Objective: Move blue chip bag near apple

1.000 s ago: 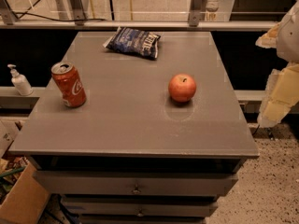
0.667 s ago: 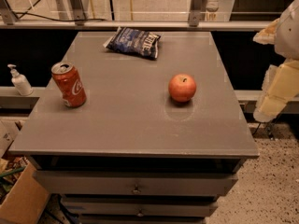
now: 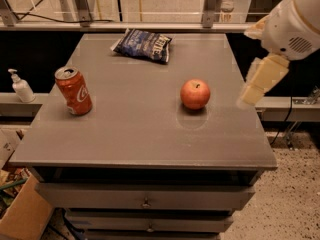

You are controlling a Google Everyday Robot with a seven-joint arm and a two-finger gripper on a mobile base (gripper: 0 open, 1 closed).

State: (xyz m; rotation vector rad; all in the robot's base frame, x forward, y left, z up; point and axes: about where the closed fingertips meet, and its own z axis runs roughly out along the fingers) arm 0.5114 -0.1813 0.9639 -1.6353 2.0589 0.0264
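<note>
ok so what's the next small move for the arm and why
Probably swing the gripper left and toward the far edge of the table, to a spot above the blue chip bag. The gripper hangs off the table's right side, beside the apple, touching nothing. The bag lies flat at the far edge, well apart from the apple. The soda can stands at the left, out of that path.

A red soda can (image 3: 74, 90) is standing near the left edge of a grey table (image 3: 130, 139), showing part of the white Coca-Cola script running down its side. A blue chip bag (image 3: 143, 45) is lying at the table's far side, bearing white block lettering across its front that cannot be made out. The gripper (image 3: 257, 83) is hovering just beyond the table's right edge.
</note>
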